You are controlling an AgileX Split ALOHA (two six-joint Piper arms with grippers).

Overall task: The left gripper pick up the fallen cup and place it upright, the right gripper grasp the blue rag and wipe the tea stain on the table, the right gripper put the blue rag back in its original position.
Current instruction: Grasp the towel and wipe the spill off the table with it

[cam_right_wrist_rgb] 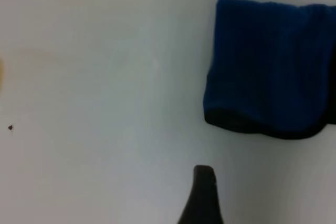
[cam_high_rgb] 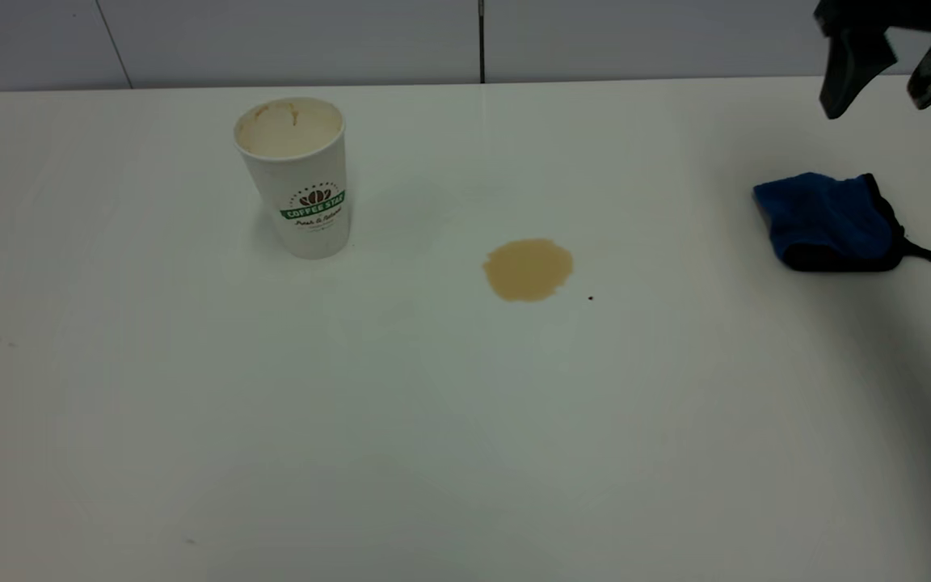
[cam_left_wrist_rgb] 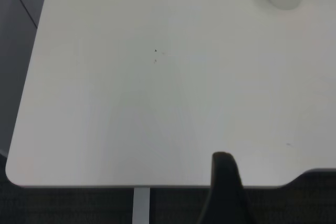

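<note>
**Cup upright, stain unwiped**

The cup (cam_high_rgb: 294, 174) stands upright on the table (cam_high_rgb: 433, 420), well apart from the right gripper (cam_high_rgb: 890, 77). The tea stain (cam_high_rgb: 528, 269) lies between them. The blue rag (cam_high_rgb: 833, 220) lies just below that gripper, whose fingers are spread and empty. Whether the left gripper (cam_left_wrist_rgb: 227, 190) is parted cannot be told.
</note>
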